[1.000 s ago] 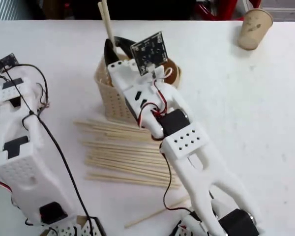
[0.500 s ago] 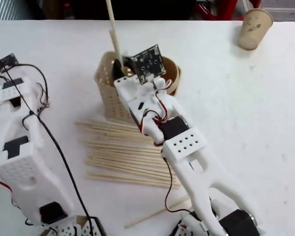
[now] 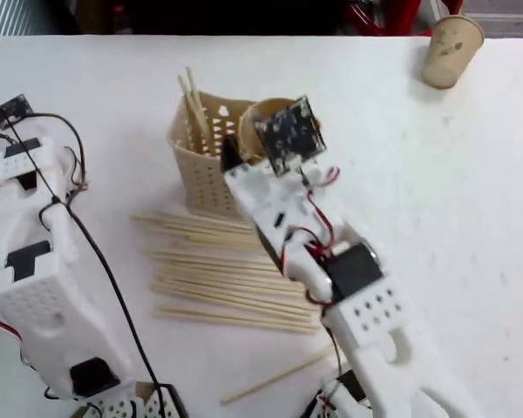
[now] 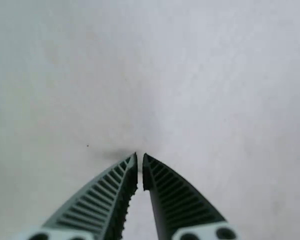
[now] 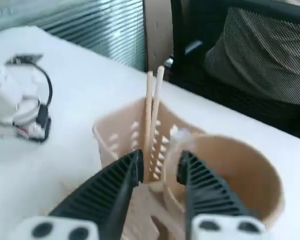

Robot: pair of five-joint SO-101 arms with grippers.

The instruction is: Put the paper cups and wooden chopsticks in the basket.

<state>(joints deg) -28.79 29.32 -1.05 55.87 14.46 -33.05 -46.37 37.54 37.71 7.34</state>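
Note:
A cream lattice basket (image 3: 199, 170) stands mid-table with two wooden chopsticks (image 3: 194, 109) upright in it and a paper cup (image 3: 260, 124) tucked in its right side. My right gripper (image 5: 160, 162) is open just short of the basket (image 5: 117, 135), level with the standing chopsticks (image 5: 152, 112) and the cup (image 5: 237, 172), holding nothing. Several loose chopsticks (image 3: 227, 274) lie in a pile in front of the basket. A second paper cup (image 3: 451, 48) stands at the far right. My left gripper (image 4: 140, 159) is shut over bare table.
The left arm (image 3: 35, 252) lies along the table's left edge with its cables. A single chopstick (image 3: 275, 376) lies apart near the front edge. The right arm (image 3: 331, 261) crosses over the pile's right end. Bare table lies to the right.
My right gripper lowered the two chopsticks it held into the basket, let go and drew back toward the near right. The left arm has not moved.

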